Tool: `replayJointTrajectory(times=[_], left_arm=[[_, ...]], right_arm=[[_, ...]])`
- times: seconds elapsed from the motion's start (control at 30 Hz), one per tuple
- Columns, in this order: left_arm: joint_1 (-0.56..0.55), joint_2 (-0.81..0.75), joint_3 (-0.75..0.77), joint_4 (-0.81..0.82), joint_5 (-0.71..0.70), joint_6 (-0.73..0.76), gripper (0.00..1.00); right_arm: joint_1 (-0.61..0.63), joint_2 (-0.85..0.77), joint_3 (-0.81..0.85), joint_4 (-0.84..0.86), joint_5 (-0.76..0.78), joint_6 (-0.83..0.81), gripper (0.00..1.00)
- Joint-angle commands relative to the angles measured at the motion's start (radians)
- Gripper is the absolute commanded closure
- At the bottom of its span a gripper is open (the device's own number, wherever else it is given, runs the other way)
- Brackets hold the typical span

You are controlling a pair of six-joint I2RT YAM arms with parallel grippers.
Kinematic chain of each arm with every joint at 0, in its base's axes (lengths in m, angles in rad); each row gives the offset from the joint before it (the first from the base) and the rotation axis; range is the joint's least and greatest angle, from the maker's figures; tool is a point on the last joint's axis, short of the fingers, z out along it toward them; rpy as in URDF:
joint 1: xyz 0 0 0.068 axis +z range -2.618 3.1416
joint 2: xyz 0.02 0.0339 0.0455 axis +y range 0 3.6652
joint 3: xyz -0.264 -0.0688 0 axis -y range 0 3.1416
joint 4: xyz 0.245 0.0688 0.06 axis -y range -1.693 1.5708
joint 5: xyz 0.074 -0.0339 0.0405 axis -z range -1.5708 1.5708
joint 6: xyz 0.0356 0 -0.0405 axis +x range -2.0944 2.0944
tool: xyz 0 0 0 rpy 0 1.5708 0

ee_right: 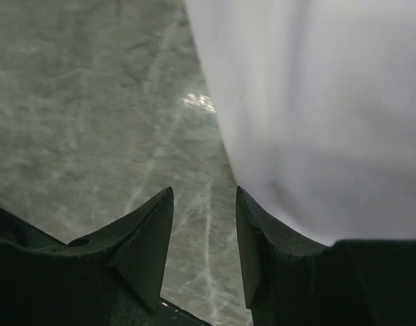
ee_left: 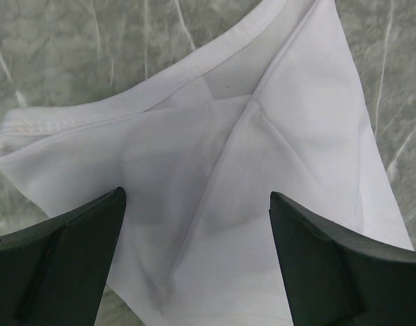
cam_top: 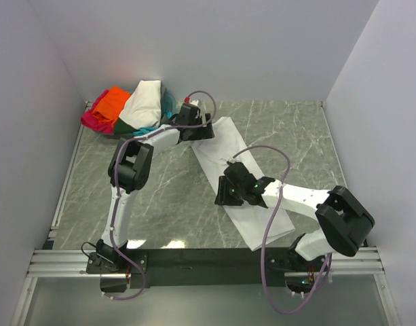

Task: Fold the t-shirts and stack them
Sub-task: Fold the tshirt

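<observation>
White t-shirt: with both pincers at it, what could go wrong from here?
Left pincer stands open over layered folds at the collar end of the white t-shirt; closing might catch only the top layer and pull the fold apart. Right pincer has bare table between its tips, the cloth's edge beside it, so it could miss.

White t-shirt (cam_top: 213, 151) lies folded lengthwise; other t-shirts (cam_top: 129, 109) heaped far-left.
</observation>
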Motion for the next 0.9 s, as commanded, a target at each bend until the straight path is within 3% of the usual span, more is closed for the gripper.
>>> replayJointTrajectory(times=[0.0,0.13,0.43,0.5,0.6,0.87], left_arm=[[0.005,0.034,0.084,-0.017,0.041,0.025,0.07],[0.005,-0.023,0.108,-0.011,0.032,0.027,0.07],[-0.013,-0.217,-0.136,0.05,0.067,-0.007,0.1],[-0.021,-0.242,-0.214,0.099,0.079,-0.019,0.11],[-0.031,-0.234,-0.268,0.141,0.104,-0.03,0.11],[-0.039,-0.128,-0.185,0.065,0.149,-0.025,0.12]], right_arm=[[0.009,-0.024,0.08,0.055,-0.036,-0.025,0.51],[0.004,-0.142,0.151,-0.089,0.103,-0.075,0.46],[-0.177,-0.239,0.034,-0.152,0.183,-0.081,0.44],[-0.19,-0.242,0.02,-0.178,0.277,-0.062,0.44],[-0.201,-0.211,0.007,-0.192,0.323,-0.049,0.43],[-0.198,-0.113,-0.01,-0.183,0.317,0.007,0.43]])
